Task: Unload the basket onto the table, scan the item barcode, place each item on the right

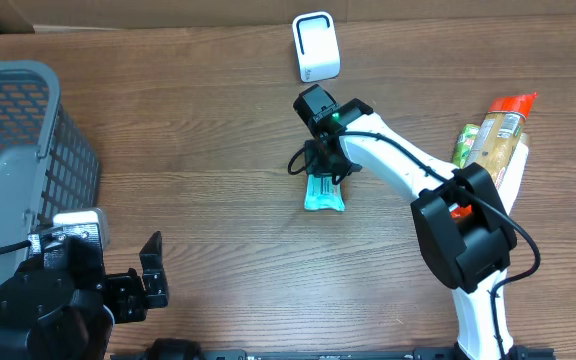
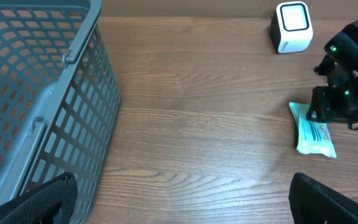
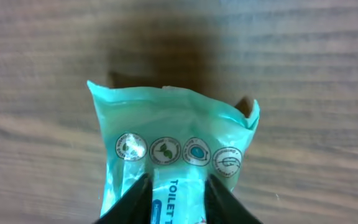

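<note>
Between the fingers of the right gripper (image 3: 178, 186) a teal wipes packet (image 3: 173, 130) is lying flat on the wooden table (image 1: 218, 150). Its crimped end is pointing ahead of the fingertips. The jaws are standing only narrowly apart and straddling the packet's printed middle. Whether they are actually pinching it or just resting over it, I cannot tell.

I am reading this as the pick-up step: the item is being taken hold of and is not yet lifted. No barcode is showing on the upward face, so the next move is probably calling for a firm pinch and a lift. The wrist would then have to turn until the code side is facing the reader.

Just beyond the gripper, straight ahead, a white scanner (image 1: 315, 47) is standing with its window ringed in dark. Back along the arm and off to its right, further goods (image 1: 498, 135) are waiting in a bundle, at least two: a green one and a tan one with an orange-red top.

Well away on the gripper's left, the left gripper (image 1: 150, 272) is hanging fully spread and holding nothing. Farther left again, a grey mesh basket (image 1: 28, 120) is sitting.

Counting up, I am seeing one packet, one scanner, one basket and two grippers.
</note>
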`<state>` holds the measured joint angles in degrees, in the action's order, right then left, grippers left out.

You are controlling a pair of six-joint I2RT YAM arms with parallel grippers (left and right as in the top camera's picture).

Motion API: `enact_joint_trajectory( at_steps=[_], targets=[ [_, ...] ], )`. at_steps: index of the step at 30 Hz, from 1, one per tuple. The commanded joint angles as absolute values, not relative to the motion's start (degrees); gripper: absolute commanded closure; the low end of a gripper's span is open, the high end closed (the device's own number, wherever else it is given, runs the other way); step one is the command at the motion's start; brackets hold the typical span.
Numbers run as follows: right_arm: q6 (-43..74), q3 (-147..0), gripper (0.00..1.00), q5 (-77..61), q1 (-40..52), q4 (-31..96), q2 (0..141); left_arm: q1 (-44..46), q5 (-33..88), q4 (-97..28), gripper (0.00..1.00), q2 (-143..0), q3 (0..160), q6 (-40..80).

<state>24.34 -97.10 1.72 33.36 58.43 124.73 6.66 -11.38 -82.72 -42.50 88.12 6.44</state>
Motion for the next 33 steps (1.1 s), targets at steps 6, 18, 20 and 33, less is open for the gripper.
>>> enact_joint_trajectory(
  at_steps=[6, 18, 20, 33],
  targets=[
    [22.3, -107.4, 0.59, 1.8, 34.9, 67.4, 125.4, 6.4, -10.9, -82.5, 0.00, -42.8, 87.7, 6.9],
    [27.0, -103.9, 0.58, 12.1, 42.0, 67.6, 125.4, 6.4, -10.9, -82.5, 0.00, -42.9, 87.7, 6.8],
    [28.3, -102.7, 0.56, 16.5, 42.9, 66.9, 125.4, 6.4, -10.9, -82.5, 0.00, -42.8, 87.7, 6.8],
    [27.6, -100.4, 0.54, 27.5, 44.4, 63.3, 128.1, 6.4, -10.9, -82.5, 0.00, -42.9, 87.7, 6.9]
  ],
)
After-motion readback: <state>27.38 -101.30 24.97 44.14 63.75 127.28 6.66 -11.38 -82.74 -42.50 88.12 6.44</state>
